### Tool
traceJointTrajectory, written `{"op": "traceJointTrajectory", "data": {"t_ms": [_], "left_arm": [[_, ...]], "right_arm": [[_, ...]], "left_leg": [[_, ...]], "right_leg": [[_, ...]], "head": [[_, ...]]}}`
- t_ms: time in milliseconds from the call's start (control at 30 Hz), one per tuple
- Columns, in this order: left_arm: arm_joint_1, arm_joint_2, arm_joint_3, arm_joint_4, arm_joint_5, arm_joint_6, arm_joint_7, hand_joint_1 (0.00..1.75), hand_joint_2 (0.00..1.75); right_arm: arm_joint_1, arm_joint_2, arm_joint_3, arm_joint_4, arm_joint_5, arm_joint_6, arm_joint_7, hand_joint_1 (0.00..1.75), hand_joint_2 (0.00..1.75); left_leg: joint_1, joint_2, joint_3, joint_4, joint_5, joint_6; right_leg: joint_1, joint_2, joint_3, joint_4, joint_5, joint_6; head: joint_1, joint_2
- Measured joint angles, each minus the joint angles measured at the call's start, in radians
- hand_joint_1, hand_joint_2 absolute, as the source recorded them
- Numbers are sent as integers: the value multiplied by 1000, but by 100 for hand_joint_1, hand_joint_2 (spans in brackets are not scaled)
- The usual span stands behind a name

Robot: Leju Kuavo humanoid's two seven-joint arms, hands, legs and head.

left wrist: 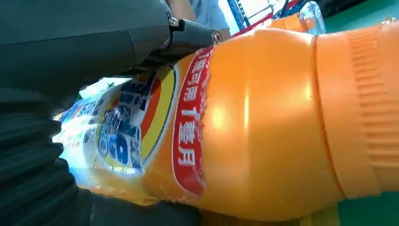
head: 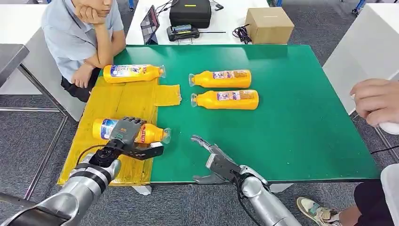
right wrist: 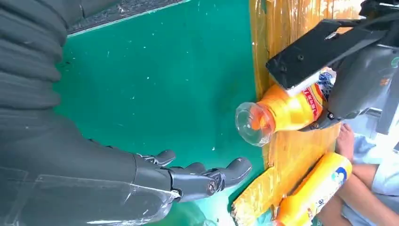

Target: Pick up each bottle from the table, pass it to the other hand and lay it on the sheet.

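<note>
Bottle [head: 141,132] in left hand [head: 126,136], fingers wrapped around it, lying on yellow sheet [head: 117,101] by table's [head: 306,117] near left corner; long axis along near edge, cap toward right hand [head: 214,162]. Right hand empty, fingers spread, just beside cap end.

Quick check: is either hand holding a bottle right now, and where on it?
The left hand grips an orange bottle around its labelled middle, over the yellow sheet. The right hand is open, holding nothing.
</note>
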Motion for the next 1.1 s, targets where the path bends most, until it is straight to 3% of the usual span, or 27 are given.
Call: {"op": "traceJointTrajectory", "data": {"t_ms": [267, 667, 1100], "left_arm": [[-15, -1, 0, 23, 1, 0, 2, 0, 175], [10, -29, 0, 0, 32, 121, 0, 0, 175], [349, -51, -72, -526, 185, 243, -43, 0, 175]], "right_arm": [[0, 4, 0, 0, 0, -2, 3, 0, 175], [13, 5, -1, 0, 2, -27, 10, 0, 175], [155, -10, -64, -87, 21, -87, 27, 0, 175]], "left_leg": [[0, 0, 2, 0, 0, 0], [0, 0, 2, 0, 0, 0], [0, 0, -2, 0, -2, 0]], "right_leg": [[0, 0, 2, 0, 0, 0], [0, 0, 1, 0, 0, 0], [0, 0, -2, -1, -1, 0]], "head": [[0, 0], [0, 0], [0, 0]]}}
